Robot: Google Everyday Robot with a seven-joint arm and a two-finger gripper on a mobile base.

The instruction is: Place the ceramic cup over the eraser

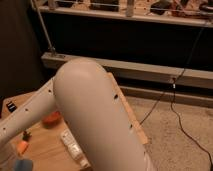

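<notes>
My white arm fills the middle of the camera view and runs down to the lower left over a wooden table. My gripper is at the bottom left corner, mostly cut off by the frame edge. Right beside it, at the bottom edge, a rounded blue shape shows that looks like the ceramic cup; I cannot tell whether they touch. A small black block with pale marks, apparently the eraser, lies near the table's far left edge.
A red-orange bowl sits on the table just under my forearm. A white oblong object, a small orange piece and a tiny dark item lie nearby. Cables trail across the speckled floor on the right.
</notes>
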